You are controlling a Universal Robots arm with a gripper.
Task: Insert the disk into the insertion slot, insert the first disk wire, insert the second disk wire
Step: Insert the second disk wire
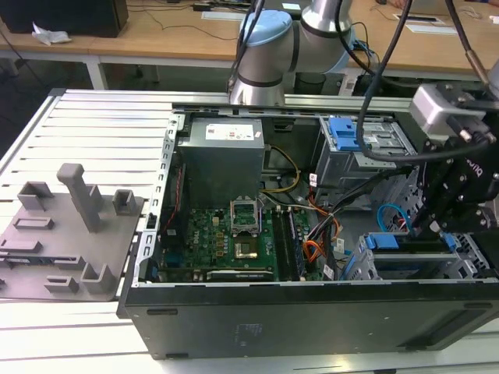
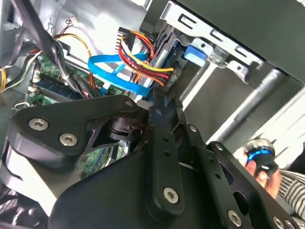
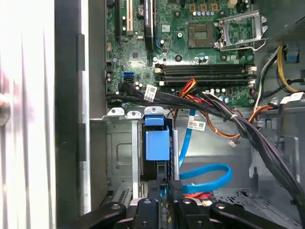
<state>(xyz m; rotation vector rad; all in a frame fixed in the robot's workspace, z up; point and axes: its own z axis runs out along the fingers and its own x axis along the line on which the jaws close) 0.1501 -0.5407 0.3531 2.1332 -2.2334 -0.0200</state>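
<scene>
The disk (image 3: 157,144), in its blue caddy, sits inside the insertion slot (image 3: 119,157), a grey metal cage at the case's front corner (image 1: 472,257); the caddy's blue tab (image 1: 382,241) sticks out. My gripper (image 2: 163,104) hangs just behind the disk, its black fingers (image 3: 175,187) drawn together. The second disk wire (image 2: 112,71), a light-blue flat loop (image 3: 209,172), ends right at the fingertips. The first disk wire (image 2: 143,59), an orange, red and black bundle, runs to a dark plug (image 2: 170,76) at the disk's rear beside the fingers.
The open case (image 1: 312,312) holds the green motherboard (image 1: 222,238), the power supply (image 1: 222,160) and a taller bay with a blue latch (image 1: 343,132). Black cable bundles (image 3: 228,114) cross above the cage. A hand (image 2: 264,169) holds a blue-ringed device outside the case.
</scene>
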